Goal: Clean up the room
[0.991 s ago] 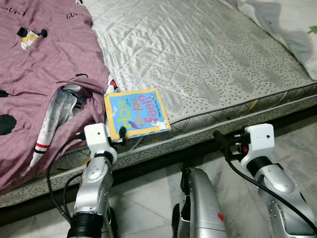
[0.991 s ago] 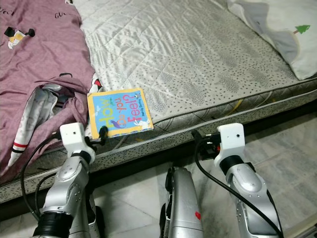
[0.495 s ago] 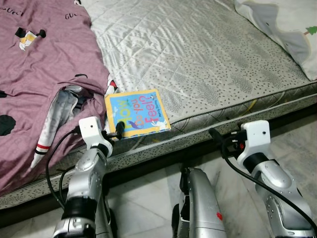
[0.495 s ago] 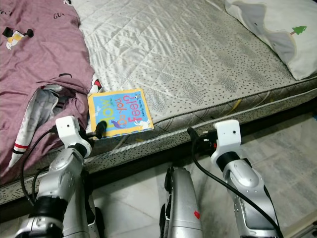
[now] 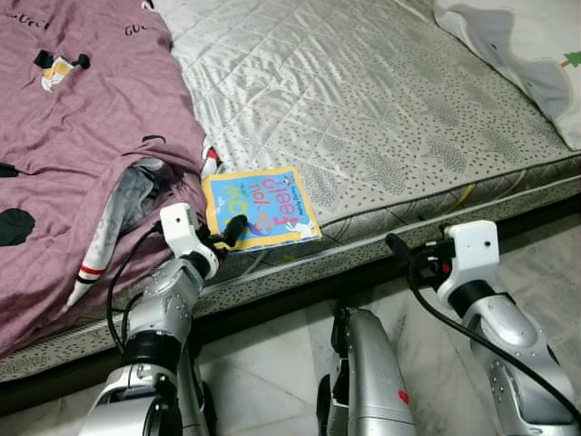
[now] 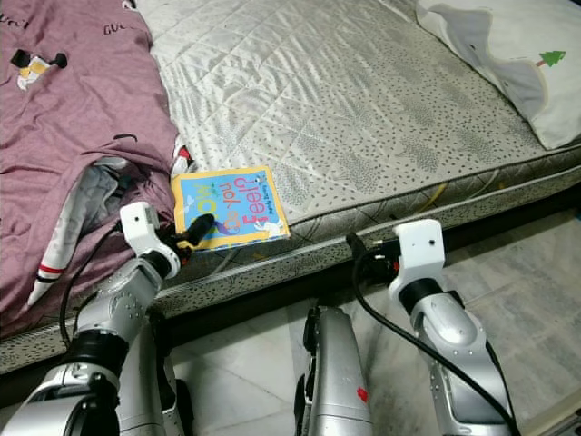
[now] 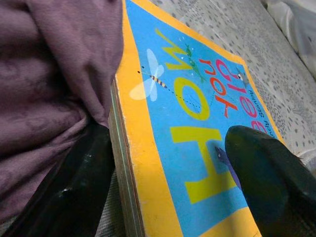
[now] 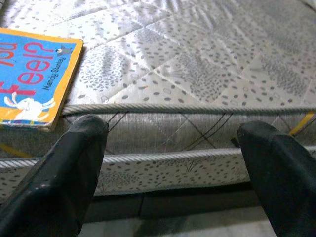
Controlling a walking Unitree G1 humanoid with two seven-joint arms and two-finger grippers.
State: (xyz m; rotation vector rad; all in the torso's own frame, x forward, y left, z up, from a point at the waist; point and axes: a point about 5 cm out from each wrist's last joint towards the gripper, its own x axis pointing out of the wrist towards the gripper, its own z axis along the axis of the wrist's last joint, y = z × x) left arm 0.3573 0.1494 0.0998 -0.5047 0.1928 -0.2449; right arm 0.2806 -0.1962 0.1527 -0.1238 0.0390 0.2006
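Observation:
A children's board book [image 5: 263, 205] with a blue cover and yellow border lies flat at the near edge of the mattress [image 5: 381, 109], right beside a purple blanket [image 5: 82, 136]. My left gripper [image 5: 227, 236] is open at the book's near left corner. In the left wrist view one black finger [image 7: 261, 173] rests over the cover [image 7: 182, 123], and the other [image 7: 79, 177] sits beside the book's edge against the blanket. My right gripper [image 5: 399, 250] is open in front of the mattress side, its fingers [image 8: 74, 158] apart with nothing between them.
The purple blanket covers the bed's left part, with a white garment [image 5: 104, 241] with red stripes tucked under it. A white pillow [image 5: 536, 45] lies at the far right. Below the bed edge is a marble tile floor [image 5: 263, 363].
My left gripper has reached forward to the book's corner, one finger now over the cover. The right arm has barely moved. The camera has shifted slightly.

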